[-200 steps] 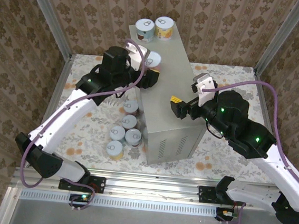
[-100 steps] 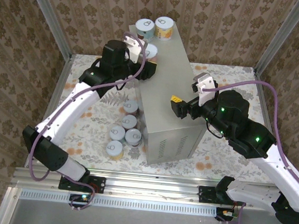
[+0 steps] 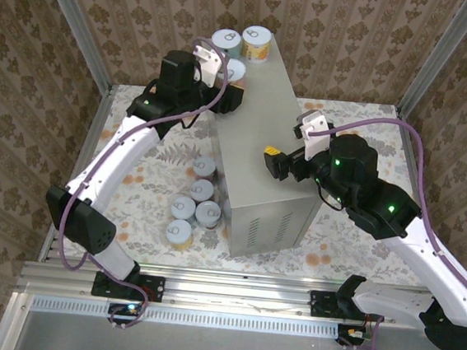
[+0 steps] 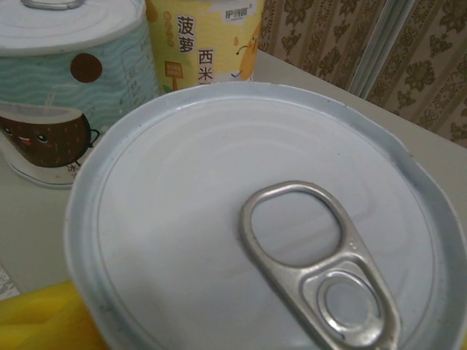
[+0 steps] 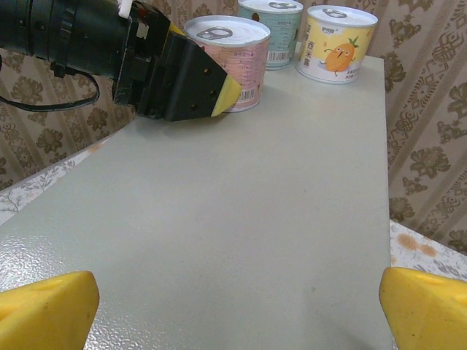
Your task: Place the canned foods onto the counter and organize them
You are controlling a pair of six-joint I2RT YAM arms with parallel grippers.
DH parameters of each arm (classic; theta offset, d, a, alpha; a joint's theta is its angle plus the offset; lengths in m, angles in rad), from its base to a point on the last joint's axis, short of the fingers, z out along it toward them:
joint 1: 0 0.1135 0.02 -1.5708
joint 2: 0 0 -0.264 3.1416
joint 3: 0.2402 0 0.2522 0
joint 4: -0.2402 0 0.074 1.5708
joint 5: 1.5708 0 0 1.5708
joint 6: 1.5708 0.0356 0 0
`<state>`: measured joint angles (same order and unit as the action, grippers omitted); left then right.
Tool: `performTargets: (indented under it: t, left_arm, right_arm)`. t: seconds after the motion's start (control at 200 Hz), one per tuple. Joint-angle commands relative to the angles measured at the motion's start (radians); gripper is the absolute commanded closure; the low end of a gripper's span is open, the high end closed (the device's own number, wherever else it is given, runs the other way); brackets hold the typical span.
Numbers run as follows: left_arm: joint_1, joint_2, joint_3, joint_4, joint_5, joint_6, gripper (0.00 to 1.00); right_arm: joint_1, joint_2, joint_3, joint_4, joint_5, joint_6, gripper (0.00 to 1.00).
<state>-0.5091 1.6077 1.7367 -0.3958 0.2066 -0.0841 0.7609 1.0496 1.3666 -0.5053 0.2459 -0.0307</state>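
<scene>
Left hand (image 3: 228, 83) grasping the pink can (image 5: 222, 55) at the far end of the desk (image 3: 270, 137), just nearer than the blue can (image 3: 226, 40) and yellow can (image 3: 256, 41) (far finger hidden behind the can; base contact with desk unclear). Right hand (image 5: 237, 305) released, pads wide over the near end. Five more cans (image 3: 201, 190) on the floor cloth (image 3: 133, 190) left of the desk, labels mostly hidden beneath their lids.

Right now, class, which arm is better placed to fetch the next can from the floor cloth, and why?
Left, probably. The five loose cans lie on the cloth left of the counter, beside the left arm. The right gripper, jaws open, hangs over the counter, which stands between it and them.
</scene>
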Motion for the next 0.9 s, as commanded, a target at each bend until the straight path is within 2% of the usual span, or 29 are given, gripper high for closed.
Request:
performTargets:
  t: [0.0, 0.675, 0.895]
  left_arm:
    - [0.015, 0.032, 0.033, -0.008, 0.021, 0.006, 0.20]
    - [0.017, 0.098, 0.087, -0.019, 0.024, 0.002, 0.20]
    - [0.017, 0.082, 0.084, -0.016, 0.029, 0.000, 0.13]
  right_arm:
    - [-0.010, -0.007, 0.019, 0.010, -0.016, 0.004, 0.00]
    - [-0.032, -0.035, -0.011, 0.008, -0.027, 0.017, 0.00]
    - [-0.035, -0.033, -0.011, 0.010, -0.031, 0.018, 0.00]
